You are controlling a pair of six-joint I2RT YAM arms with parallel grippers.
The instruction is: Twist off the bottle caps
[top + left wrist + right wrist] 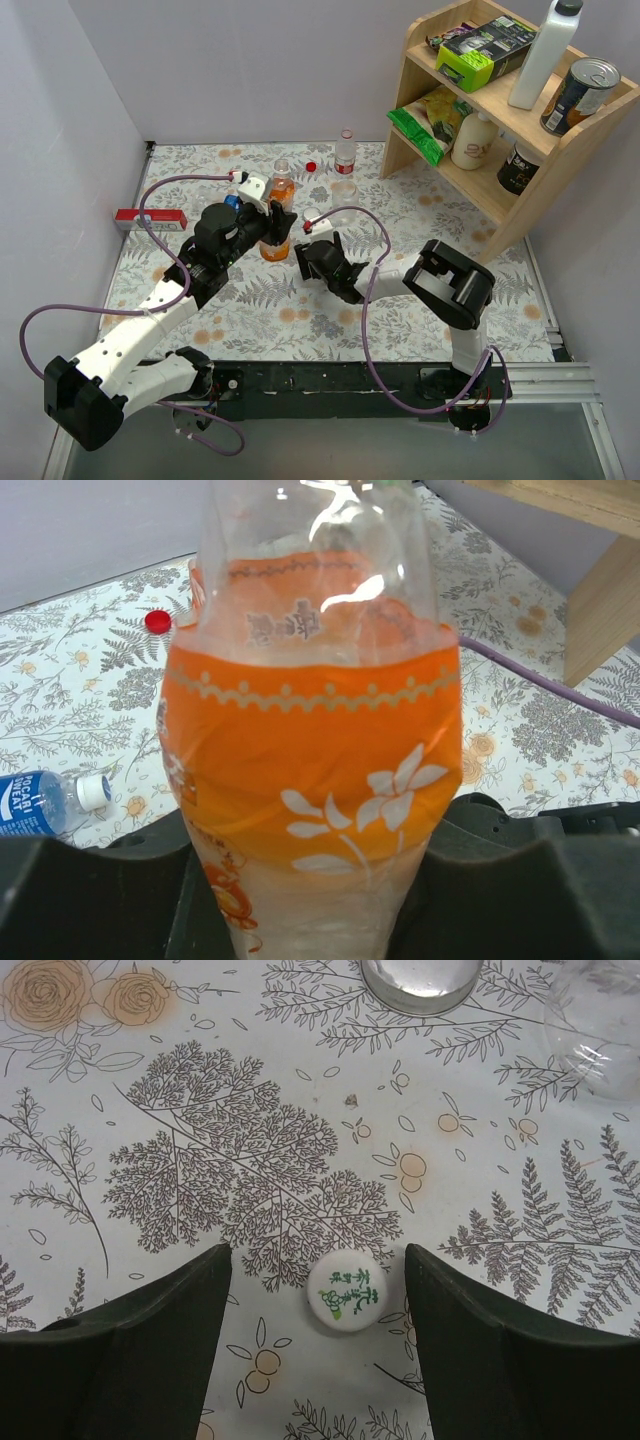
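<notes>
White cloth printed with ferns and orange flowers covers the table [330,310], and a wooden shelf [590,140] stands at its far right corner.

The left arm reaches in from the near left. The left gripper [271,236] is clenched on the orange-liquid bottle [277,212], which is held up in the air above the table. In the left wrist view its fingers [90,900] press the lower body of the bottle from both sides.

The right arm bends in from the near right. The right gripper [302,254] sits just right of that bottle, low over the cloth and released, with its fingers spread wide. In the right wrist view the white cap [345,1294], printed in green, lies flat on the cloth between the two fingers [500,1360] and touches neither.

Farther back, the clear bottle with the red label [346,152] stands upright, with the squat clear bottle [343,190] just in front of it. The blue-labelled bottle [40,802] lies on its side to the left of the held bottle, its bluish-white cap [93,792] on.

The red cap [311,166] lies loose on the cloth, between the orange-liquid bottle and the red-labelled one.
</notes>
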